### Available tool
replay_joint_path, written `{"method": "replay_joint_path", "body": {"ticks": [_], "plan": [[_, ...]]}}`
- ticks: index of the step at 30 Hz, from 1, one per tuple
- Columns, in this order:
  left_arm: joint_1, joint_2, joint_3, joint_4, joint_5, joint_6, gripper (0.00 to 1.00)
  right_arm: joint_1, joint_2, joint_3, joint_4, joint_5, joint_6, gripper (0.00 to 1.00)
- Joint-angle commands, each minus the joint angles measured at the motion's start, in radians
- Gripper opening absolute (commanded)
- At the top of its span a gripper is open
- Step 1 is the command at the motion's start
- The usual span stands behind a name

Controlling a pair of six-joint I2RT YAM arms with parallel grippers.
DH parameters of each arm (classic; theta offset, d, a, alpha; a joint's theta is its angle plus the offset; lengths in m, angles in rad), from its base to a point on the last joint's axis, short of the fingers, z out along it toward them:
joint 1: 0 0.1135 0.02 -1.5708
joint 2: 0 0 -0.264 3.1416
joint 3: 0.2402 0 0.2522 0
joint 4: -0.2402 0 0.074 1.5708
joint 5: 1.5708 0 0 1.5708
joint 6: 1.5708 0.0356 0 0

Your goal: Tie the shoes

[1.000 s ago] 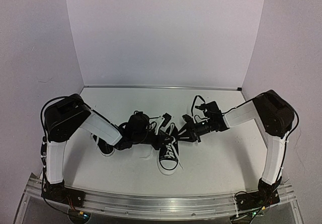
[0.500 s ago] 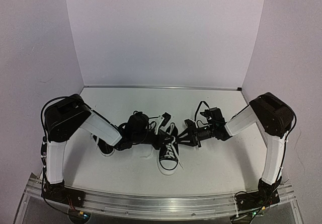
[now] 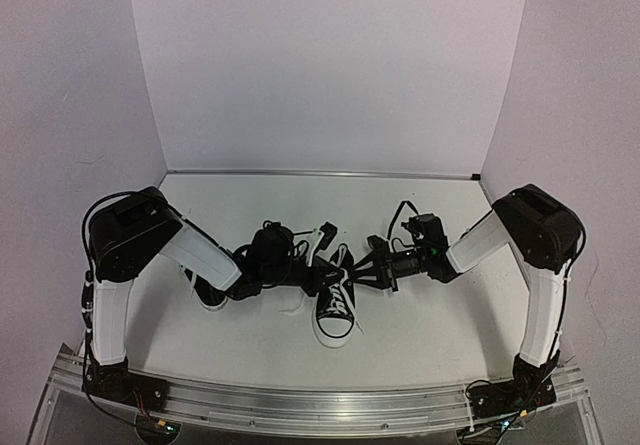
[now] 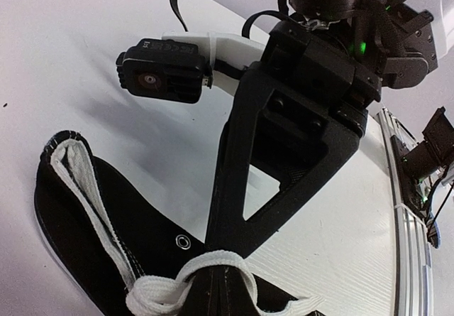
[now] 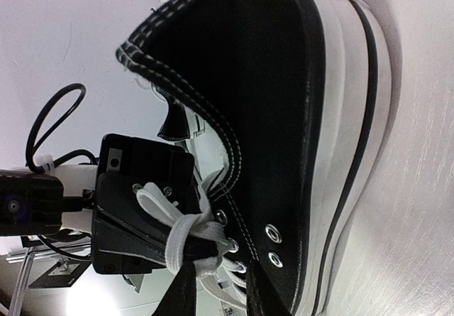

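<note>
Shoe [image 3: 335, 310] mid tabletop [image 3: 430, 335], toe near: black canvas, white stitching, smooth white rubber sole with a black stripe, metal eyelets [image 5: 273, 234]. Second shoe [image 3: 208, 291] to its left, mostly under the left arm. Lace [image 4: 152, 287] flat, woven, white. Left claw [image 4: 220, 287] closed, pinching the lace over the shoe. Right claw [image 5: 221, 295] narrowly parted, lace strands lying in the gap. Tabletop white, faintly brushed. Plain white walls [image 3: 330, 65] on three sides.
</note>
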Motion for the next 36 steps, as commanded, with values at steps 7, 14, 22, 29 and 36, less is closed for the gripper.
{"method": "replay_joint_path", "body": {"ticks": [7, 14, 22, 29, 36], "plan": [[0.001, 0.040, -0.006, 0.124, 0.051, -0.050, 0.00, 0.023, 0.052, 0.002, 0.193, -0.016, 0.105, 0.21], [0.003, 0.042, -0.012, 0.135, 0.041, -0.060, 0.00, 0.029, 0.074, -0.012, 0.263, -0.022, 0.155, 0.09], [0.006, 0.037, -0.020, 0.140, 0.019, -0.058, 0.00, 0.028, 0.077, -0.019, 0.277, -0.030, 0.166, 0.00], [0.010, 0.032, -0.032, 0.147, 0.007, -0.061, 0.00, 0.028, 0.078, -0.042, 0.278, -0.022, 0.171, 0.27], [0.013, 0.040, -0.038, 0.173, 0.003, -0.081, 0.00, 0.028, 0.076, -0.051, 0.311, -0.021, 0.187, 0.20]]}}
